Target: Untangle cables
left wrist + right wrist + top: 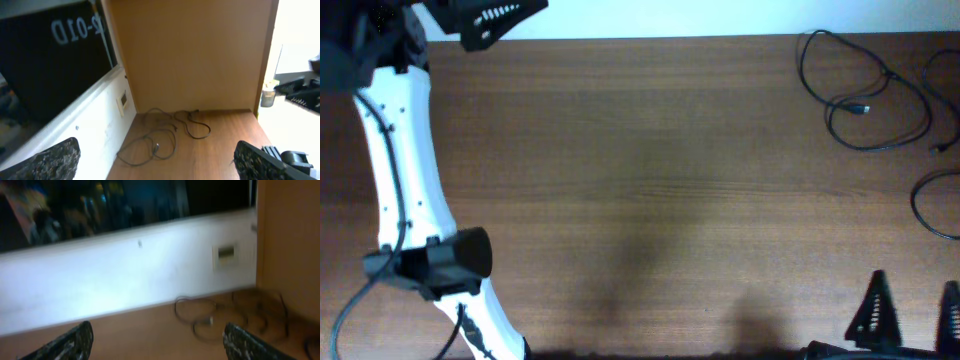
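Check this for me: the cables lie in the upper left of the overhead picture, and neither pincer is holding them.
Not quite: the cables lie in the upper right, as the overhead view shows. The rest holds: the left pincer and the right pincer are both open and hold nothing.

The table (pixel 670 200) lies open to passage; cables (pixel 861 107) clutter one corner.

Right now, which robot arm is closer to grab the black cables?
The right. Its open right gripper sits on the same side of the table as the cables; the left arm is far across on the other side.
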You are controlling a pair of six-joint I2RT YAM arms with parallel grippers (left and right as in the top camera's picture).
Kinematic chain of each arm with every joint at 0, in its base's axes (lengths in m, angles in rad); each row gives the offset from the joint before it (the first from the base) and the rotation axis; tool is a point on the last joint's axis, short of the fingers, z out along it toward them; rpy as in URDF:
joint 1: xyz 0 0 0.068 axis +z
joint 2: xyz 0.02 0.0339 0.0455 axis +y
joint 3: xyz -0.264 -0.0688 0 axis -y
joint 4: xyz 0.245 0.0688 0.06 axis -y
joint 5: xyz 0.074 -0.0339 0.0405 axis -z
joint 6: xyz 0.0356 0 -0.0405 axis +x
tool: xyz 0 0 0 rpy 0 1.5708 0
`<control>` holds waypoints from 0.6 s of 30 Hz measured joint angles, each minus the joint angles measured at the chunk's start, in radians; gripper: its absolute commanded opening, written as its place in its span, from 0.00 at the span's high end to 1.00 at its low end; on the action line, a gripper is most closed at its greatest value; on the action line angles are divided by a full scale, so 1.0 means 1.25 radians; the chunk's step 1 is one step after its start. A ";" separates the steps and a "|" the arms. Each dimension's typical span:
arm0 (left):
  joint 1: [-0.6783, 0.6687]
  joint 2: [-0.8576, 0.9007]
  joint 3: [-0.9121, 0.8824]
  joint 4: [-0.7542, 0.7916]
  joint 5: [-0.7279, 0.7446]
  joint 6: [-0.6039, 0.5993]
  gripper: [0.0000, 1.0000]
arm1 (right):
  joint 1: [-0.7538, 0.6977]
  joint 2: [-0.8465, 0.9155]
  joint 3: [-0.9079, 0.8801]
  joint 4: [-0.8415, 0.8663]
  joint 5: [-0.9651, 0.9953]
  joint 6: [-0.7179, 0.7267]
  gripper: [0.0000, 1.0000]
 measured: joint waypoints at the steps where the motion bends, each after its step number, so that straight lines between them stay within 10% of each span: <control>1: 0.001 -0.017 0.000 0.000 0.001 -0.002 0.01 | 0.001 -0.017 -0.023 -0.010 0.002 0.006 0.18; 13: 0.078 -0.158 0.003 -0.001 0.001 -0.003 0.02 | 0.010 -0.070 -0.585 0.181 -0.097 0.179 0.17; 14: 0.089 -0.165 0.003 -0.001 0.001 -0.002 0.02 | 0.010 -0.070 -0.608 0.188 -0.102 0.185 0.02; 18: 0.137 -0.197 0.003 -0.001 0.001 -0.002 0.02 | 0.010 -0.070 -0.697 0.204 -0.082 0.210 0.01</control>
